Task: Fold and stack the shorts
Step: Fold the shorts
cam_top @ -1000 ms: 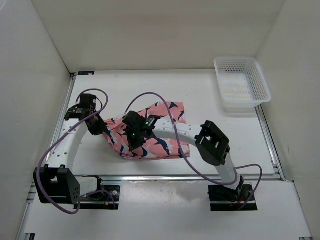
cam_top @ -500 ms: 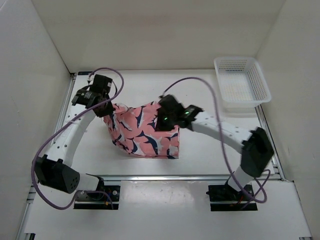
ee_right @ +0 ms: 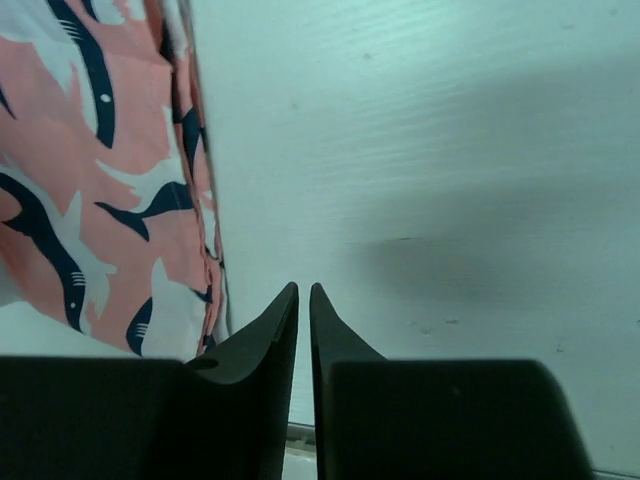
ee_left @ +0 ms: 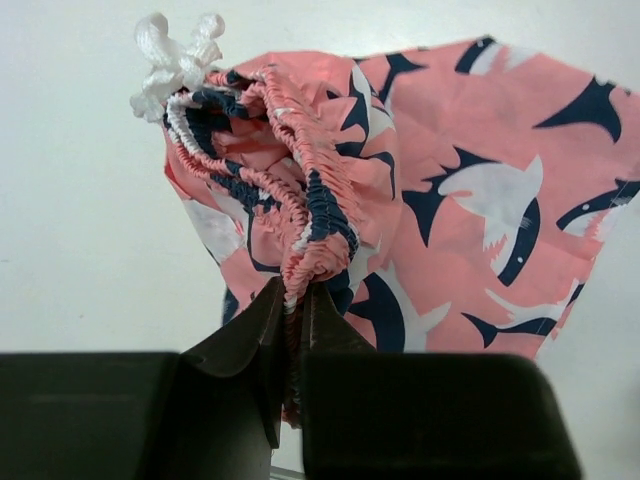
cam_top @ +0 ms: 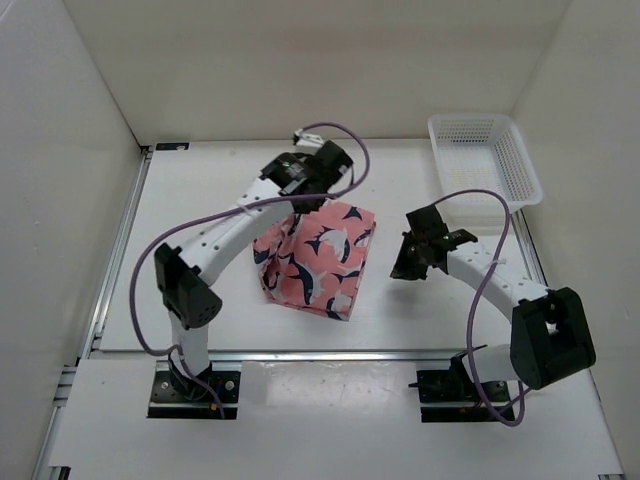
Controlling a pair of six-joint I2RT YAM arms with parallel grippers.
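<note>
The coral-pink shorts (cam_top: pixel 315 258) with navy and white fish shapes hang from my left gripper over the middle of the table. My left gripper (cam_top: pixel 305 197) is at their far edge, shut on the gathered elastic waistband (ee_left: pixel 300 215), whose white drawstring (ee_left: pixel 175 60) sticks out at the top. The shorts' cloth hangs and spreads to the right in the left wrist view. My right gripper (cam_top: pixel 408 262) is to the right of the shorts, off them, shut and empty over bare table (ee_right: pixel 450 150); the shorts' edge (ee_right: pixel 110 190) shows at its left.
A white plastic mesh basket (cam_top: pixel 484 168) stands at the far right corner. White walls enclose the table on three sides. A metal rail (cam_top: pixel 330 355) runs along the table's near edge by the arm bases.
My left gripper has carried the waistband from the left side across to the far middle, lifting the shorts. My right gripper has let go of the shorts and drawn off to the right.
</note>
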